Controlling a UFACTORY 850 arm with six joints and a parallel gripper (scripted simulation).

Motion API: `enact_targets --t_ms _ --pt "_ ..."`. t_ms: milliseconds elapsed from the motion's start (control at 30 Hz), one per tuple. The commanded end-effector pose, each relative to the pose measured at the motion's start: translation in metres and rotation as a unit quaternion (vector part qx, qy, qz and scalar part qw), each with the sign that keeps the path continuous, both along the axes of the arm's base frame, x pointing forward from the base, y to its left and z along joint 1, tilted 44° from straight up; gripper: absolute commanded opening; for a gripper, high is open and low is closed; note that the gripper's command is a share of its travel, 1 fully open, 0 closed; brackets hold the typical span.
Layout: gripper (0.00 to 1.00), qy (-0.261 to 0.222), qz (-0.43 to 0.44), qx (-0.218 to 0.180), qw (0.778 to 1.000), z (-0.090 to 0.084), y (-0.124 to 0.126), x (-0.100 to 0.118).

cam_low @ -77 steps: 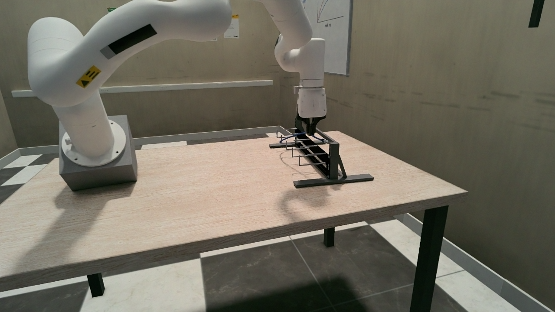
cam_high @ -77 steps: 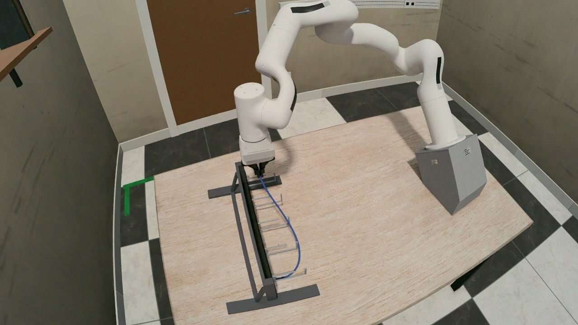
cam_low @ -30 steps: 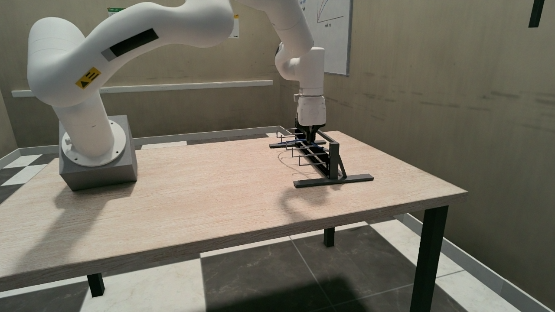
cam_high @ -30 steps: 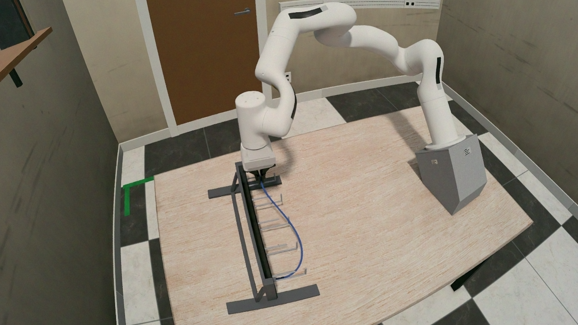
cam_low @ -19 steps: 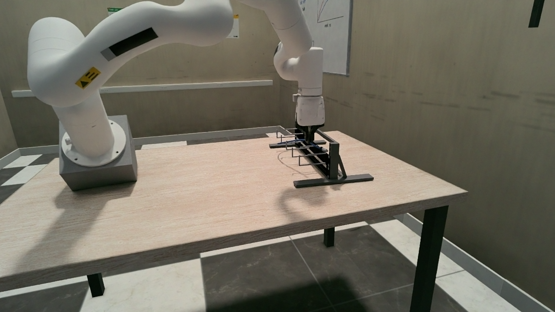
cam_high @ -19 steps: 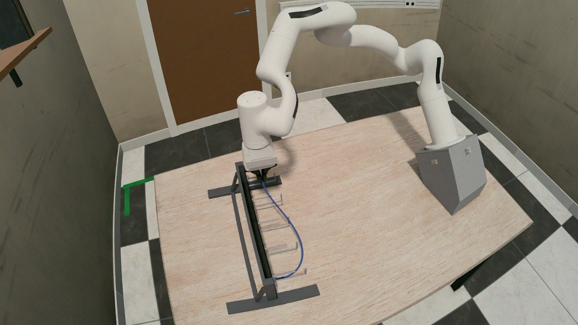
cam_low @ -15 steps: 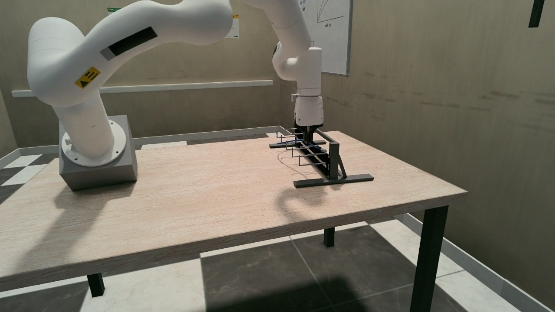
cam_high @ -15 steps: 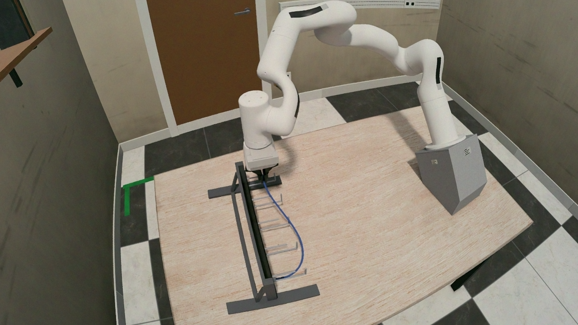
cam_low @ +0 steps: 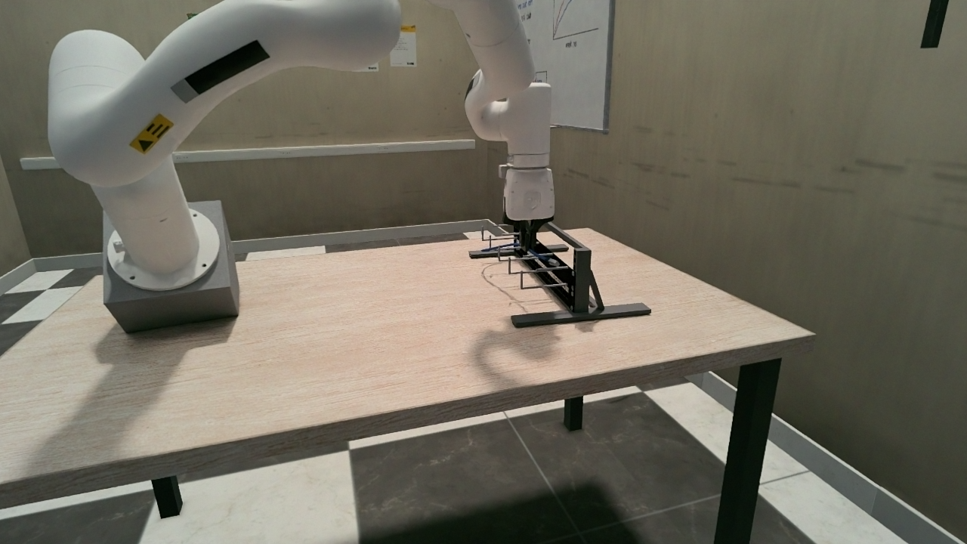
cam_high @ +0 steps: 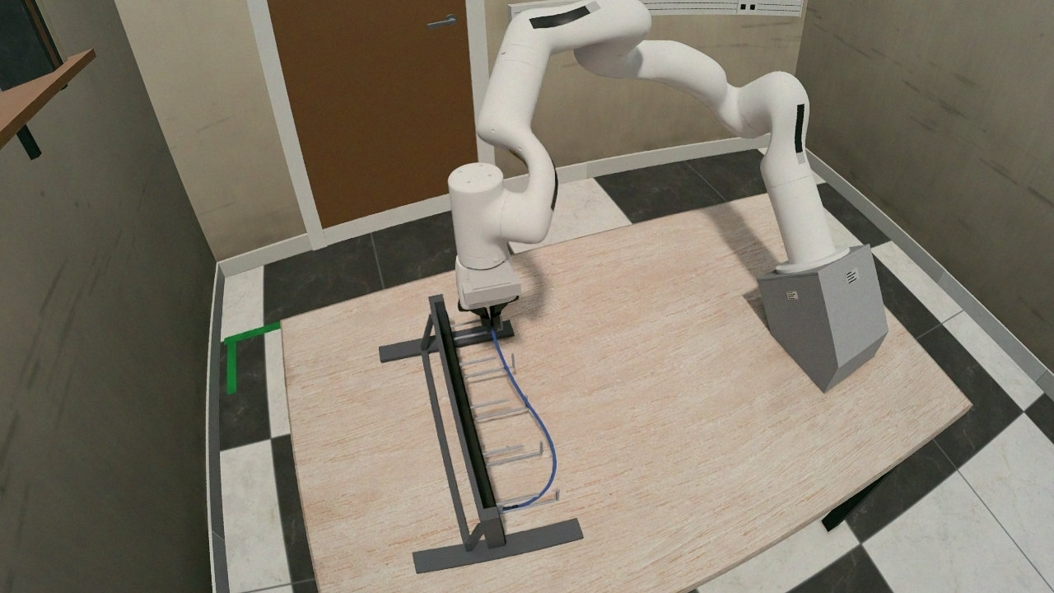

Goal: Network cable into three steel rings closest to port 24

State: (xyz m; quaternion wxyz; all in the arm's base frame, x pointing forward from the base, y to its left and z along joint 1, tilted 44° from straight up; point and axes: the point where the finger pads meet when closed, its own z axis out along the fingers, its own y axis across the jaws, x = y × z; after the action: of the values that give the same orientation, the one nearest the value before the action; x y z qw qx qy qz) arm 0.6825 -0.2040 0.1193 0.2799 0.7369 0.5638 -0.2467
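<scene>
A dark patch panel [cam_high: 463, 402] stands on the table, with several steel rings [cam_high: 508, 450] sticking out of its front. The blue network cable [cam_high: 532, 420] leaves the panel at its near end and curves up past the rings to my gripper [cam_high: 492, 322]. The gripper is shut on the cable's far end, just above the farthest ring at the panel's far end. In the side view the gripper [cam_low: 528, 239] hangs straight down over the panel [cam_low: 564, 273], and only a short blue piece of the cable [cam_low: 537, 255] shows.
The robot's grey base [cam_high: 823, 315] stands at the far right of the table. The panel's flat feet [cam_high: 497, 549] lie across the table at both ends. A wall runs close behind the panel [cam_low: 743, 168].
</scene>
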Motion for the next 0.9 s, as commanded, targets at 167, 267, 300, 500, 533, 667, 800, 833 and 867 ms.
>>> enact_targets --t_ms 167,267,300,500,533,667,800,833,867 --pt "0.0 -0.001 0.001 0.0 1.0 -0.0002 0.0025 -0.0079" --pt "0.0 -0.001 0.001 0.0 1.0 -0.0003 0.0026 -0.0083" --pt "0.0 -0.001 0.001 0.0 1.0 -0.0004 0.0026 -0.0086" --pt "0.0 -0.001 0.001 0.0 1.0 -0.0004 0.0027 -0.0091" --pt "0.0 -0.001 0.001 0.0 1.0 -0.0004 0.0027 -0.0091" --pt "0.0 -0.001 0.001 0.0 1.0 -0.0005 0.0026 -0.0091" --pt "0.0 -0.001 0.001 0.0 1.0 -0.0007 0.0025 -0.0091" --pt "0.0 -0.001 0.001 0.0 1.0 -0.0008 0.0024 -0.0091" --pt "0.0 -0.001 0.001 0.0 1.0 -0.0009 0.0023 -0.0091"
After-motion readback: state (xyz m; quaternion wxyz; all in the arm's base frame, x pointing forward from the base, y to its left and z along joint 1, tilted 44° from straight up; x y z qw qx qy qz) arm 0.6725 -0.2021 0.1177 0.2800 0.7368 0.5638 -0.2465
